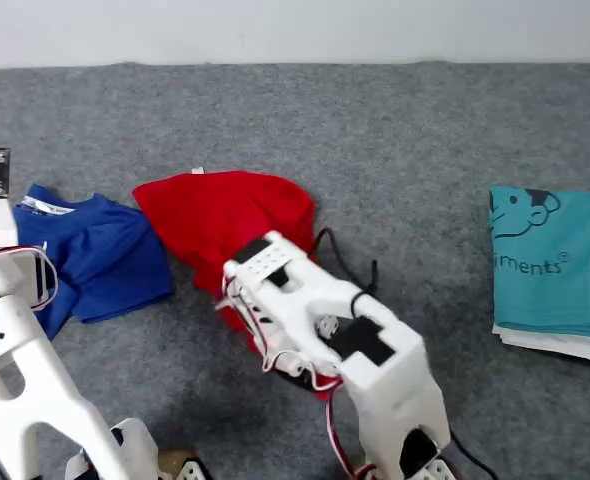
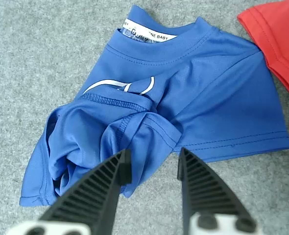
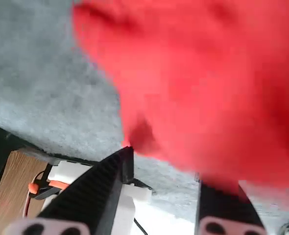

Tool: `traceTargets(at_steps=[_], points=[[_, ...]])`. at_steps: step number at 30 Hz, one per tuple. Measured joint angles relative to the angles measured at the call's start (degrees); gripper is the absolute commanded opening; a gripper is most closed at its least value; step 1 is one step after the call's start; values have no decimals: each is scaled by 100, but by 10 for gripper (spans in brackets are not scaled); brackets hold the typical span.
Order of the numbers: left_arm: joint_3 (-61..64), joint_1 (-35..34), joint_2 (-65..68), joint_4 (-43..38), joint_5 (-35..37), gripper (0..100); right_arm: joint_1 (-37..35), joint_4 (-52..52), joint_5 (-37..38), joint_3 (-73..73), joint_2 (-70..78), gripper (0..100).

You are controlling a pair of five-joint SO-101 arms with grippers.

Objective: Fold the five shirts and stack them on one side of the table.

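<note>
Right up close, a soft, crumpled red fabric shirt (image 3: 208,83) looms in front of the lens, blurred at this range. The right gripper (image 3: 164,169) sits beneath it with its black ridged fingers (image 3: 108,188) spread apart and the grey felt-like table cover (image 3: 41,93) showing between them. Red cloth lies over the tip of one finger; the other stands bare just beside the shirt's edge. The cloth looks draped there rather than pinched, though that's hard to call. Beyond the cover's edge are a brown wooden board (image 3: 5,198) and a white plastic arm part (image 3: 73,172) carrying an orange wire (image 3: 36,188).
</note>
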Motion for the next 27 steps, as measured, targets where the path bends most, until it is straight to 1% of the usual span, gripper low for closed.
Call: traceTargets(at_steps=[2,4,11,15,19,23,25,27], points=[[0,0,0,0,0,164,-123,9,-53,-132,193,207],[0,0,0,0,0,164,-193,-70,-176,-132,264,182],[0,0,0,0,0,164,-167,-79,-141,-396,431,8],[0,0,0,0,0,164,-9,-88,79,-396,501,11],[0,0,0,0,0,164,202,-35,193,-316,114,11],[0,0,0,0,0,164,835,343,492,-651,-809,10],[0,9,0,0,0,164,1310,352,668,-747,-1451,10],[0,9,0,0,0,164,1873,352,1046,-774,-2127,10]])
